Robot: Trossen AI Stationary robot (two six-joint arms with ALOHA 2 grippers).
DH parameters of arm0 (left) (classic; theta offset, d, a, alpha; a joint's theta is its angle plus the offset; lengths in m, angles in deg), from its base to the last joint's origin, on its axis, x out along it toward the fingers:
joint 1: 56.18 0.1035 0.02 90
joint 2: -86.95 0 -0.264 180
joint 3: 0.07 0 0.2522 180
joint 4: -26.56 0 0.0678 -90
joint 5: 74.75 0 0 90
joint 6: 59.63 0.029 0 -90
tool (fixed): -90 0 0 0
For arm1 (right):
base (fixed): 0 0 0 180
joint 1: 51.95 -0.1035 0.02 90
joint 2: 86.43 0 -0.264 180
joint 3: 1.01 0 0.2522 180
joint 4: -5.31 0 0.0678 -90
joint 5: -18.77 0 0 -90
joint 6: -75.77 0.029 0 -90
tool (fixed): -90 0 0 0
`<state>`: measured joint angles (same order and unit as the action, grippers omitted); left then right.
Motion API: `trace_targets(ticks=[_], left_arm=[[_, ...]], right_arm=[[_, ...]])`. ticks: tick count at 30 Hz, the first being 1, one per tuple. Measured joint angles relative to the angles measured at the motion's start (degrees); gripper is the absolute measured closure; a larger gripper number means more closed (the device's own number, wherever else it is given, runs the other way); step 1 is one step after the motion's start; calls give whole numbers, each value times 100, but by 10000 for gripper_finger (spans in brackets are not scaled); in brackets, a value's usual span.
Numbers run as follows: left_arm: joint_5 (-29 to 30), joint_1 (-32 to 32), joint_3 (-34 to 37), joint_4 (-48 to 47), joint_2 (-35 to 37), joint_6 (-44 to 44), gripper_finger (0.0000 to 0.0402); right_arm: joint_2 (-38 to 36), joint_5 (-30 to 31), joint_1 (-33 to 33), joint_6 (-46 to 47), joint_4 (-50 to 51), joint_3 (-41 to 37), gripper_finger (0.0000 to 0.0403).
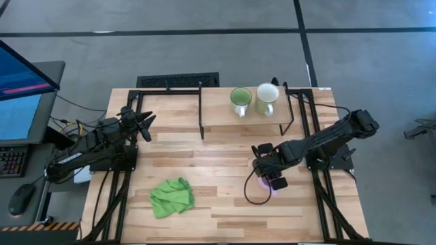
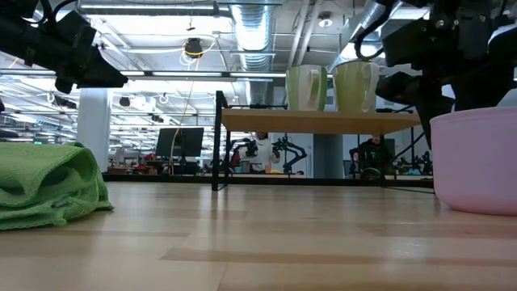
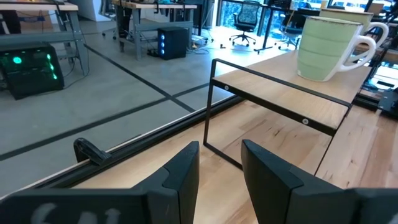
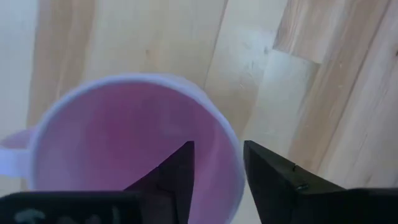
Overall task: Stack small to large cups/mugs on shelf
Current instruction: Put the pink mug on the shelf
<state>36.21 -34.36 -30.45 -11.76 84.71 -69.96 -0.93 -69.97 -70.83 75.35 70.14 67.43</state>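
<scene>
Right wrist view shows the right gripper (image 4: 217, 180) straddling the rim of the lilac-purple ceramic mug (image 4: 124, 143), one finger inside and one outside, jaws apart, not yet pinching. The mug stands on the table at five o'clock from the low light-wood shelf (image 1: 218, 114). The left gripper (image 1: 144, 124) waits open.

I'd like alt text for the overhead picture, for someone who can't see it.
The right gripper hangs over a lilac mug on the table. A green mug and cream mug stand on the shelf.

shelf (image 1: 218, 114): at table's (image 1: 204, 204) back edge
two mugs (image 1: 253, 101): side by side on shelf, near its middle
third mug (image 4: 124, 149): on table, front of shelf, right
cloth (image 1: 172, 197): on table, front left
</scene>
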Motion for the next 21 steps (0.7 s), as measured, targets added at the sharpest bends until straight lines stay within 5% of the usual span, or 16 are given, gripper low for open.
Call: trace_targets(ticks=[21], left_arm=[[48,0,0,-22,0,9,291]], right_arm=[[-9,-311,140,-74,-59,-12,390]])
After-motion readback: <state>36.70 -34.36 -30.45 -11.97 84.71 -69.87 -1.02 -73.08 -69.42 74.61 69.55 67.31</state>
